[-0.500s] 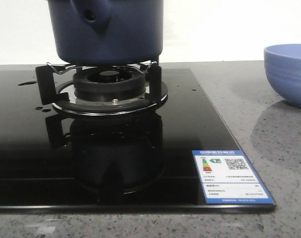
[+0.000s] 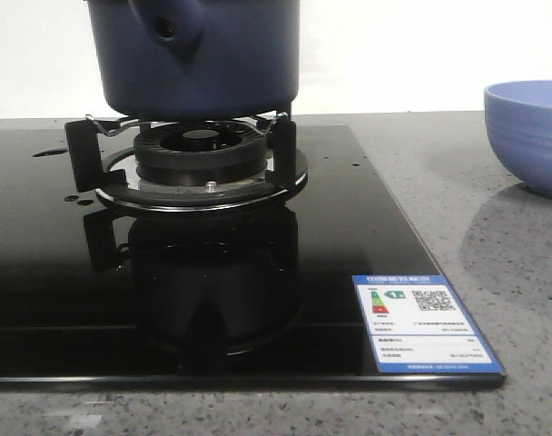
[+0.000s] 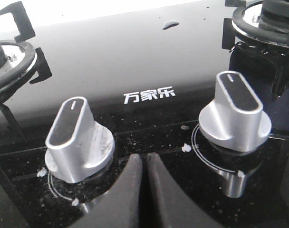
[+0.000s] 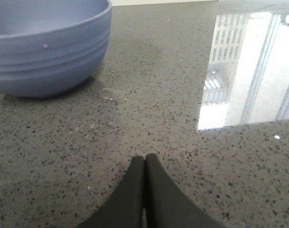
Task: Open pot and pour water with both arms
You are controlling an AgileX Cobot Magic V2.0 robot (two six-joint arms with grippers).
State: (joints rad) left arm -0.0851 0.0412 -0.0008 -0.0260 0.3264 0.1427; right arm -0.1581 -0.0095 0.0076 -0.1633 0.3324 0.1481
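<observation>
And here we are at the stove: the pot (image 2: 194,56), dark navy and smooth-sided, sits up on the black pan supports (image 2: 83,150) directly over the burner (image 2: 201,154), its rounded side stub with the small hole facing the front camera, its top cut off by the frame. Below it, the glossy black cooktop (image 2: 58,272) mirrors the burner ring, and an energy label sticker (image 2: 425,323) sits at the cooktop's near right corner. Off to the right, on the grey speckled desk (image 2: 494,272), stands the lighter blue ribbed bowl (image 2: 530,136), well apart from the pot. Over to the left wrist camera: the left gripper (image 3: 143,164) has its fingers pressed together, tips meeting with no gap, poised over the cooktop between two silver control knobs, one knob (image 3: 79,140) on one side and the other knob (image 3: 235,113) on the other, with white brand lettering (image 3: 149,95) on the glass just beyond. The right wrist camera shows the right gripper (image 4: 144,161) with fingers likewise pressed together, holding nothing, low over the bare desk (image 4: 158,95), the blue bowl (image 4: 49,45) ahead and off to one side, bright window reflections gleaming on the stone.
</observation>
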